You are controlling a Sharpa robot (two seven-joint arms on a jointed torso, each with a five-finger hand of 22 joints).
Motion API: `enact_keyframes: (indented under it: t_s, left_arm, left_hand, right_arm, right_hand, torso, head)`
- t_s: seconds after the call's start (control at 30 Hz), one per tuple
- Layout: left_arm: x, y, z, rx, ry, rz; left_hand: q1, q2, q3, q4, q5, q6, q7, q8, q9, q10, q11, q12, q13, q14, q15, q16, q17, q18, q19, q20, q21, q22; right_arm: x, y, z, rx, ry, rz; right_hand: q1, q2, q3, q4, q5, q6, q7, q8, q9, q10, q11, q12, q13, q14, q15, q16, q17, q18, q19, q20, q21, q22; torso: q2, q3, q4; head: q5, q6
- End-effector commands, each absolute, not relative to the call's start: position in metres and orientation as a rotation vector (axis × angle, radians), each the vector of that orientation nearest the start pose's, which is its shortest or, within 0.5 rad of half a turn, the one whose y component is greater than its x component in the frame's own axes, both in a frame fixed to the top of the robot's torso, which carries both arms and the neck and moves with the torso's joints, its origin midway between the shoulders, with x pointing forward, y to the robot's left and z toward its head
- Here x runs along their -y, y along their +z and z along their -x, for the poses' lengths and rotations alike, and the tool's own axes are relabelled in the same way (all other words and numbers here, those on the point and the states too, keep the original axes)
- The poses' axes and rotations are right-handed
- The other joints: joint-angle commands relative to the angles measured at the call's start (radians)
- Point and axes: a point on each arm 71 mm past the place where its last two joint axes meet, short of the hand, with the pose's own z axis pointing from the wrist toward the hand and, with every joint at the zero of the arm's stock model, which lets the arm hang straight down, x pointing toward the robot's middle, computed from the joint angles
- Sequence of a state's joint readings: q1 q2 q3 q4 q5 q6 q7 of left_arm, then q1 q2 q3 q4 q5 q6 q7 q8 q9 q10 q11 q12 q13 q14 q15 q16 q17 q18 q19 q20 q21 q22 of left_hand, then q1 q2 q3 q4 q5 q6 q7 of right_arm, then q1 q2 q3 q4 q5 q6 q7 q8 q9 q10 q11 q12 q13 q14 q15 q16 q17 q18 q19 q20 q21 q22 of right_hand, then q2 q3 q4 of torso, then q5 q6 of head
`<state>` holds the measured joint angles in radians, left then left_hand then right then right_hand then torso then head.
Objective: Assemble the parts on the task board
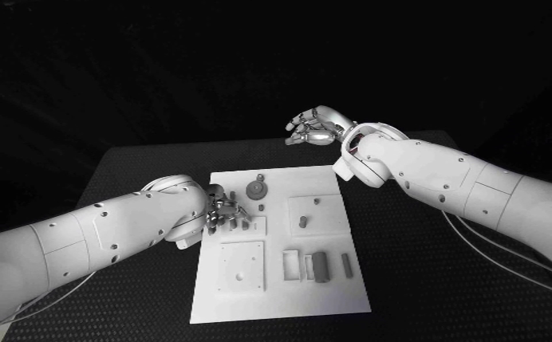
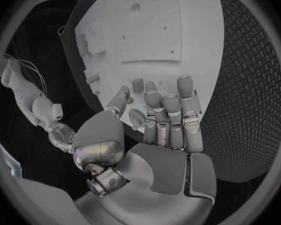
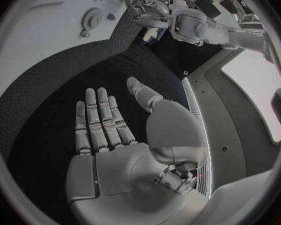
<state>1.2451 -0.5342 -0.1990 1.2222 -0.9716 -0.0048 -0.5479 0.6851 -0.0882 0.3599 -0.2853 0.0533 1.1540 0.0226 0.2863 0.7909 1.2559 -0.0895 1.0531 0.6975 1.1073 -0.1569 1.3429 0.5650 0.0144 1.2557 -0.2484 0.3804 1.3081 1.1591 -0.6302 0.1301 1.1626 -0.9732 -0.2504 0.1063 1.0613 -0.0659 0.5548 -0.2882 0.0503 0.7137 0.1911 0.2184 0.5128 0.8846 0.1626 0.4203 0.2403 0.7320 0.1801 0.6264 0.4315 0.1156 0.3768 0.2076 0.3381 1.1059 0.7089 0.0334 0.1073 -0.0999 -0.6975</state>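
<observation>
The head view looks steeply down from above at the black surface, with the white task board in the lower middle of the frame and both arms entering from the side edges. The left wrist view sits close behind the left hand, facing across the task board, which fills its upper half. The right wrist view sits behind the right hand, facing the surface; the board's corner lies at upper left. All three views share the board.
</observation>
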Motion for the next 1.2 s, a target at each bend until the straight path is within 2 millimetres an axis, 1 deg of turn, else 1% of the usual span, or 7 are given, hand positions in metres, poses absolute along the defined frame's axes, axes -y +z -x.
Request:
enact_keyframes:
  t_s: [0.03,0.27,0.4,0.6,0.9,1.0,1.2]
  left_arm:
    - [-0.156,-0.258,-0.517,-2.29,-0.406,0.362]
    - [-0.181,-0.233,-0.537,-2.243,-0.412,0.481]
    - [-0.196,-0.221,-0.552,-2.155,-0.389,0.531]
    - [-0.212,-0.217,-0.568,-2.121,-0.331,0.55]
    - [-0.209,-0.217,-0.582,-2.099,-0.301,0.522]
    - [-0.201,-0.218,-0.585,-2.112,-0.309,0.506]
    - [-0.193,-0.224,-0.586,-2.135,-0.3,0.476]
  left_hand:
    - [-0.004,-0.001,-0.009,-0.002,-0.005,-0.011,0.0,-0.007,0.0,-0.007,0.001,0.003,0.0,-0.005,-0.007,0.004,-0.001,-0.002,0.001,-0.004,-0.004,0.01]
    - [0.005,0.004,-0.02,-0.003,-0.005,-0.036,0.011,-0.022,-0.003,-0.025,0.012,-0.011,-0.006,-0.021,-0.007,-0.007,-0.007,-0.007,-0.013,-0.001,-0.019,0.005]
    - [0.031,0.011,-0.02,-0.003,-0.004,-0.092,0.035,-0.056,-0.02,-0.053,0.034,-0.033,-0.017,-0.048,0.005,-0.028,-0.016,-0.014,-0.039,0.006,-0.043,-0.005]
    - [0.059,0.008,-0.024,-0.003,-0.002,-0.141,0.058,-0.085,-0.038,-0.075,0.058,-0.063,-0.04,-0.071,0.03,-0.057,-0.035,-0.014,-0.071,0.026,-0.073,-0.019]
    - [0.103,0.031,-0.024,-0.004,-0.003,-0.197,0.086,-0.116,-0.064,-0.113,0.085,-0.1,-0.07,-0.105,0.058,-0.093,-0.06,-0.014,-0.108,0.052,-0.11,-0.038]
    - [0.11,0.031,-0.03,-0.003,-0.001,-0.227,0.098,-0.132,-0.078,-0.128,0.097,-0.114,-0.082,-0.12,0.068,-0.106,-0.07,-0.014,-0.123,0.062,-0.124,-0.045]
    - [0.122,0.037,-0.033,-0.004,-0.002,-0.242,0.106,-0.141,-0.092,-0.135,0.104,-0.12,-0.092,-0.128,0.078,-0.112,-0.078,-0.014,-0.13,0.07,-0.135,-0.05]
  right_arm:
    - [0.199,-0.172,-0.557,-1.615,0.986,-0.327]
    - [0.204,-0.172,-0.559,-1.604,0.975,-0.338]
    - [0.205,-0.173,-0.561,-1.596,0.971,-0.349]
    - [0.211,-0.174,-0.564,-1.577,0.971,-0.386]
    - [0.213,-0.176,-0.568,-1.575,0.976,-0.419]
    - [0.211,-0.177,-0.568,-1.582,0.981,-0.424]
    - [0.211,-0.177,-0.569,-1.582,0.986,-0.435]
  right_hand:
    - [0.01,0.002,-0.006,-0.001,-0.002,-0.009,0.04,0.006,-0.001,0.0,0.008,-0.007,-0.001,-0.008,0.0,-0.006,0.001,-0.019,-0.006,0.001,-0.006,0.002]
    - [0.009,0.001,-0.008,-0.001,-0.002,-0.008,0.041,0.008,-0.002,0.001,0.008,-0.007,-0.005,-0.018,0.004,-0.014,0.002,-0.02,-0.008,0.001,-0.007,0.006]
    - [0.009,0.001,-0.008,0.0,-0.002,-0.008,0.041,0.009,-0.002,0.002,0.008,-0.007,-0.007,-0.023,0.006,-0.017,0.002,-0.02,-0.008,0.001,-0.007,0.007]
    - [0.004,-0.002,-0.01,0.001,-0.002,-0.009,0.043,0.01,-0.006,-0.042,0.028,-0.038,-0.031,-0.088,0.034,-0.063,-0.014,-0.023,-0.014,0.001,-0.011,0.016]
    - [0.001,0.0,-0.007,0.001,-0.002,-0.011,0.028,0.015,-0.009,-0.077,0.038,-0.074,-0.067,-0.149,0.063,-0.111,-0.042,-0.028,-0.027,0.002,-0.02,0.029]
    - [-0.01,0.002,-0.01,0.006,-0.002,-0.018,0.024,0.013,-0.011,-0.1,0.042,-0.099,-0.086,-0.173,0.072,-0.134,-0.058,-0.039,-0.056,0.008,-0.036,0.031]
    - [-0.033,0.006,-0.011,0.016,-0.002,-0.027,0.022,0.013,-0.014,-0.108,0.045,-0.127,-0.108,-0.182,0.066,-0.158,-0.075,-0.05,-0.083,0.01,-0.045,0.044]
  torso:
    - [0.0,-0.0002,-0.0003]
    - [-0.003,-0.0003,0.0021]
    - [-0.001,0.001,0.0004]
    - [0.002,0.0005,-0.0006]
    - [0.003,0.0016,-0.0008]
    - [0.005,0.002,-0.0018]
    - [0.008,0.0029,-0.0022]
  head:
    - [0.0,0.003]
    - [-0.001,0.007]
    - [-0.007,0.012]
    - [-0.007,0.014]
    - [-0.005,0.01]
    - [-0.004,0.01]
    - [-0.004,0.013]
